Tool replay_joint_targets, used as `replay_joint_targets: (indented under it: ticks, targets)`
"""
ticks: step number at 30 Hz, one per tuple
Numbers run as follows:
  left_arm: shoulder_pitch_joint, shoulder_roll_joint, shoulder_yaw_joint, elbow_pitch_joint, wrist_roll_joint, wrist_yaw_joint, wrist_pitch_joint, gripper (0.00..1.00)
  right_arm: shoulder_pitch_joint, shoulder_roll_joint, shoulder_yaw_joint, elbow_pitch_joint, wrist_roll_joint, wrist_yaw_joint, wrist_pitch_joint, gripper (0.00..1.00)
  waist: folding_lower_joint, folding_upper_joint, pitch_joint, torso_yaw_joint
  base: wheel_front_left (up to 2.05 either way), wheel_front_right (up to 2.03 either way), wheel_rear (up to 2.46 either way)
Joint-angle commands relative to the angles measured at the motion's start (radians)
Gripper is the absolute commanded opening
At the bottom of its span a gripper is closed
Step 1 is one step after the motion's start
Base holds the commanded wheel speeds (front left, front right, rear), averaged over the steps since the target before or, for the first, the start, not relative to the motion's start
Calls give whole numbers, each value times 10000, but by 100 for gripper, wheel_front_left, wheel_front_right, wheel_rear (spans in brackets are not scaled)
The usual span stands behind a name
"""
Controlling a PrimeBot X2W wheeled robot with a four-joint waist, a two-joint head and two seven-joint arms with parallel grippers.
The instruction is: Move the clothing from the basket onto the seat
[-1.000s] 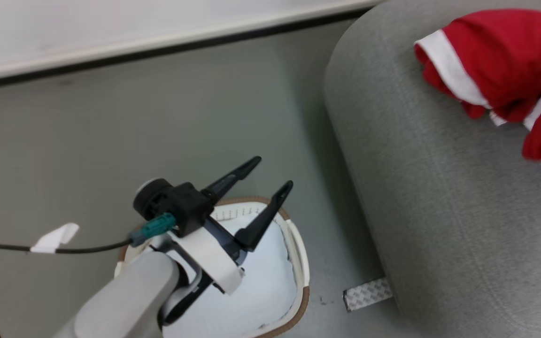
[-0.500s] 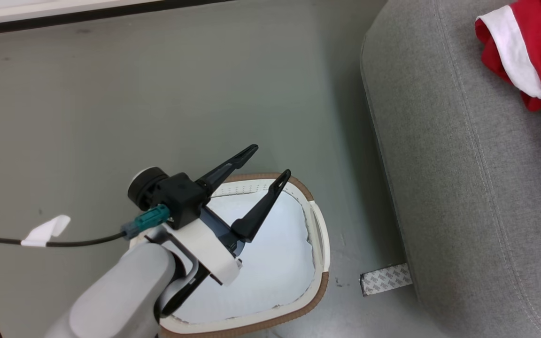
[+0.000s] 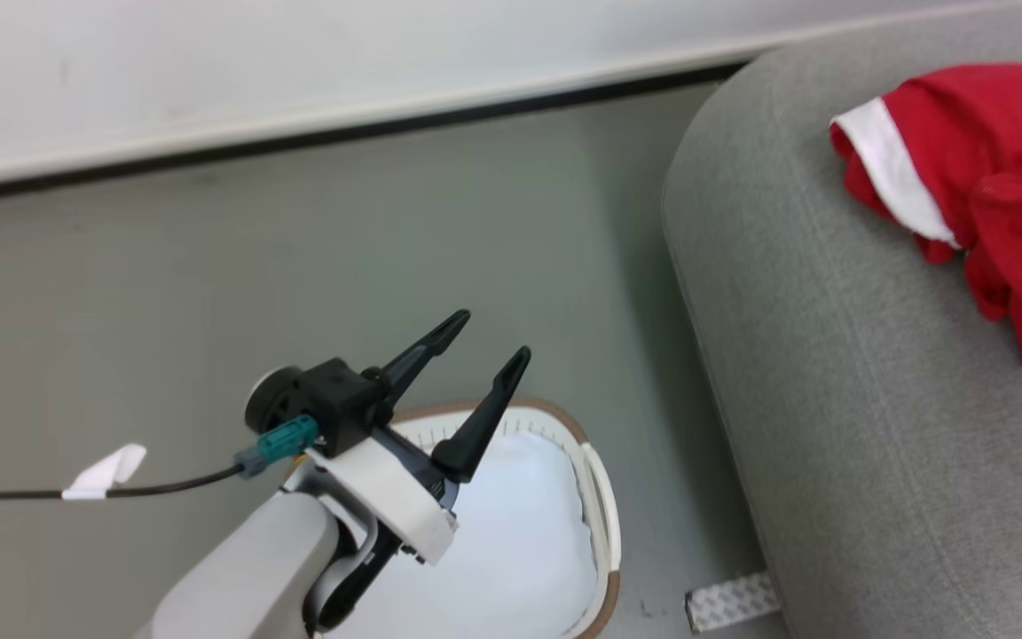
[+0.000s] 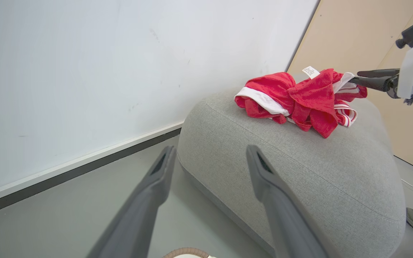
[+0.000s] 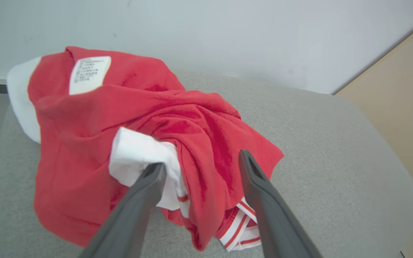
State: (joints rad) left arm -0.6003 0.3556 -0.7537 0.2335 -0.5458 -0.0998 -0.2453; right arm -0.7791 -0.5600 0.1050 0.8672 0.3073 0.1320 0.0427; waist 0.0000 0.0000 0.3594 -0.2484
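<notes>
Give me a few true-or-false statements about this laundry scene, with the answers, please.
1. The red clothing lies on the grey sofa. True.
2. The left gripper is clamped on a garment. False: it is open, holding nothing, above the basket.
3. The basket holds a white cloth. True.
4. The grey sofa is on the robot's left of the basket. False: it is on its right.
5. The right gripper has its fingers apart at the red clothing. True.
</notes>
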Motion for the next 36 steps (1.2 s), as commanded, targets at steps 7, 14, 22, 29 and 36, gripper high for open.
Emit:
replay_joint_targets:
  ticks: [7,14,22,29,36]
  targets:
    - [804,-225,592,503,-387,311,-182,100,611,-771,1340,-1534,1219,-25,38,100,0,0,-2126,373,0,0,0]
    - [1533,-374,1700,288,-478,659,-184,100,1252,-1169,1889,-3105,2333,-26,-387,100,0,0,-3254,988,0,0,0]
    - [2789,-294,3372,-22,-370,846,-185,100,2635,-748,1671,-4782,2781,-25,-1236,100,0,0,-3858,1549,0,0,0]
    - [3880,-500,5058,-159,206,1271,-188,100,4089,567,1136,-5828,2051,-25,-2061,100,0,0,-3884,1751,0,0,0]
    - [4710,-1198,6265,-201,936,897,-189,100,5490,2236,654,-6156,1032,-25,-2769,100,0,0,-3819,1752,0,0,0]
